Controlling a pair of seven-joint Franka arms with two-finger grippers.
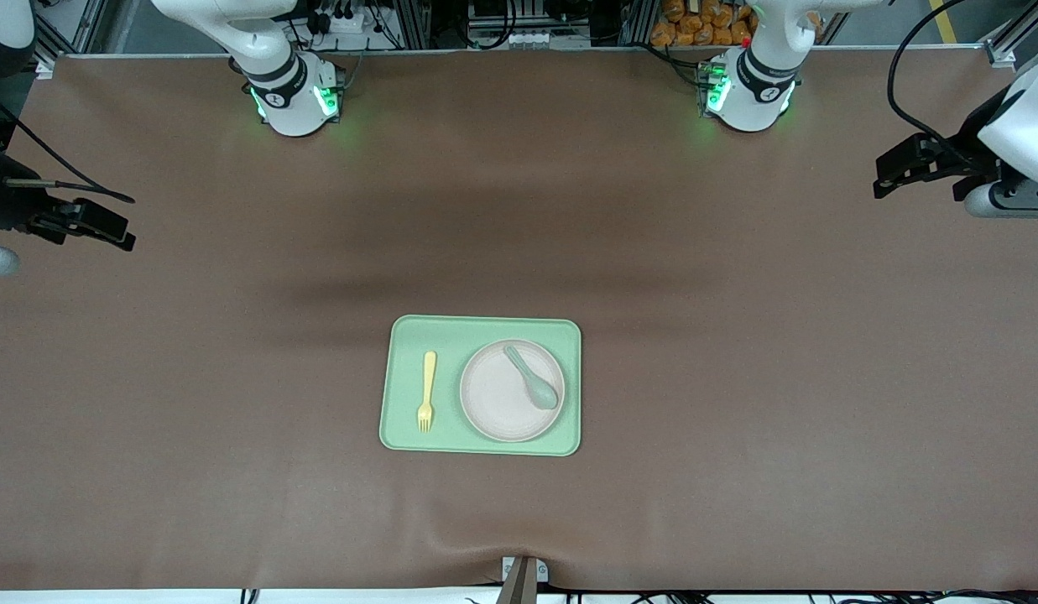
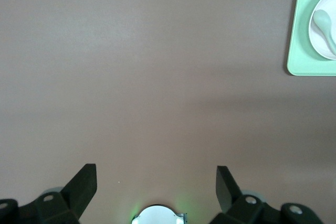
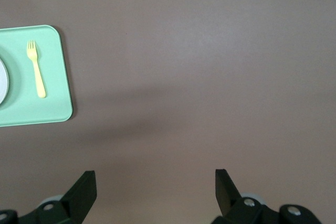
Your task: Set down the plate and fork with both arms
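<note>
The off-white plate (image 1: 498, 401) lies on a light-green tray (image 1: 401, 419) in the middle of the table, with a grey-green spoon (image 1: 533, 379) resting in it. The pale yellow fork (image 1: 427, 391) lies on the tray beside the plate, toward the right arm's end. My left gripper (image 1: 886, 174) hangs open and empty over bare table at the left arm's end; its wrist view shows its spread jaws (image 2: 156, 179) and a corner of the tray with the plate (image 2: 318, 41). My right gripper (image 1: 116, 233) hangs open and empty at the other end (image 3: 156, 182); its wrist view shows the fork (image 3: 35, 69).
A brown cloth (image 1: 737, 377) covers the whole table. The two arm bases (image 1: 296, 96) (image 1: 749, 92) stand at the edge farthest from the front camera. A small bracket (image 1: 523, 575) sits at the nearest edge.
</note>
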